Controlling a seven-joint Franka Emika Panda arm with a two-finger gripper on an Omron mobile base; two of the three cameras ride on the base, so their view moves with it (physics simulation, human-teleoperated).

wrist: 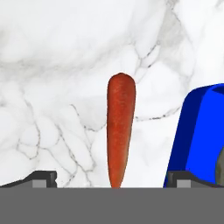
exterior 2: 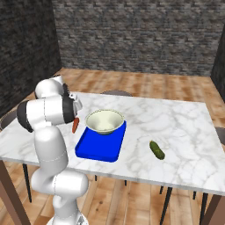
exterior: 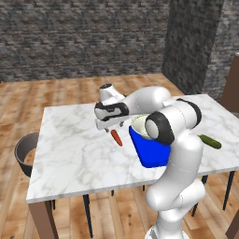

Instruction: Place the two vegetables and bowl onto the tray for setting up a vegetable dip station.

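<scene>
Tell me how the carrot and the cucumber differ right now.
Colour: the carrot is orange-red, the cucumber dark green.
Place: the carrot lies on one side of the blue tray, the cucumber on the opposite side, farther from it.
Gripper: the open gripper hangs over the carrot, a finger on each side; the cucumber lies unattended.
Shared: both lie flat on the marble table, off the tray.

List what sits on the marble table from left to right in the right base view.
Small orange-red carrot → flat bright blue rectangular tray, which carries the round cream-white bowl at its far end → dark green cucumber.
</scene>
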